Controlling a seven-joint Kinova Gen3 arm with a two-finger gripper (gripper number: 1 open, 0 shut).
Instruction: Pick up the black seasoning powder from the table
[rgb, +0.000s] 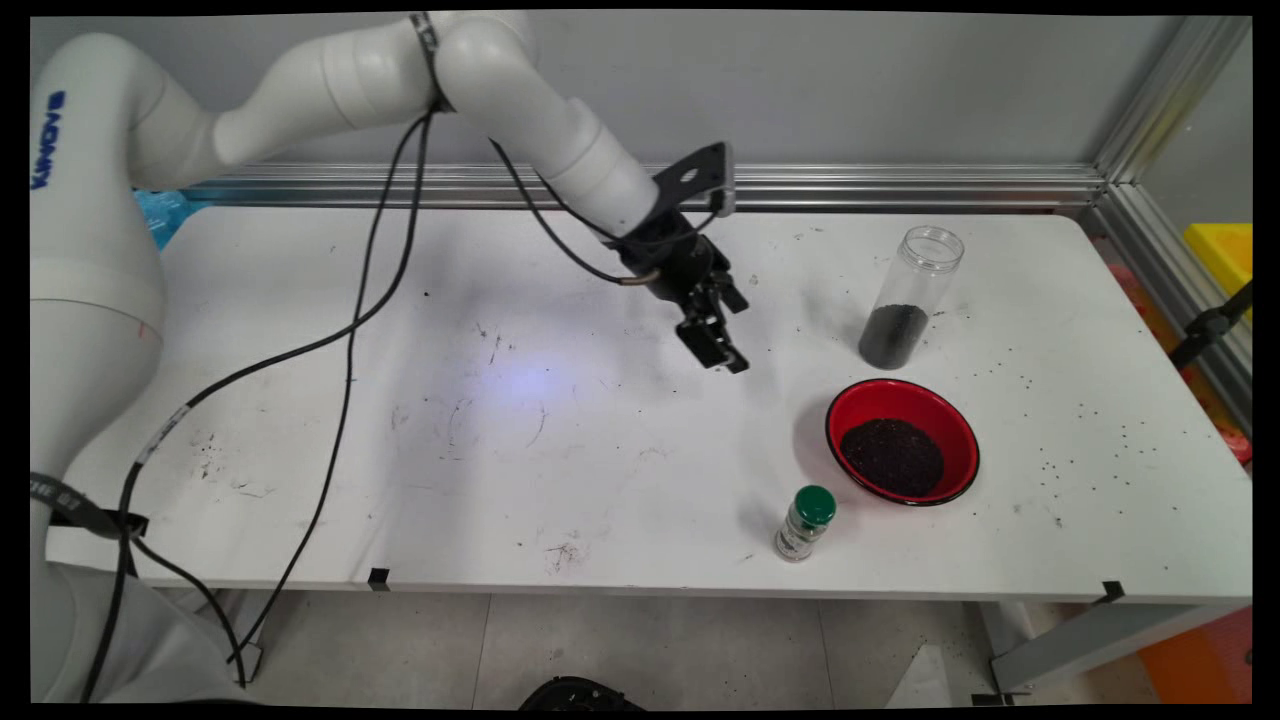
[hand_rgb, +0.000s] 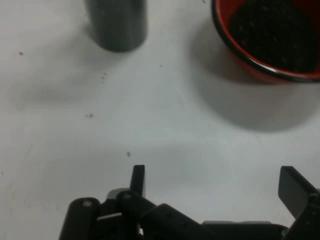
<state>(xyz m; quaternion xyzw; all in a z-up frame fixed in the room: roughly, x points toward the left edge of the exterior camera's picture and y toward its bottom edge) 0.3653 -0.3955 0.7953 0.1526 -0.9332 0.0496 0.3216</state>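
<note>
**Q:** What is the gripper doing?

**A:** The black gripper (rgb: 722, 345) hangs over bare table (rgb: 560, 440), fingers (hand_rgb: 138, 178) spread wide, holding nothing.

**Q:** What lies near it?

**A:** The red bowl (rgb: 902, 441) of dark grains sits closest, down and to the right of the gripper. Beyond the bowl, toward the wall, stands a clear jar (rgb: 910, 297), open-topped and part-filled with the same dark grains. A green-capped bottle (rgb: 805, 522) stands just beside the bowl's near-left rim. Loose grains dot the table right of the bowl.
</note>
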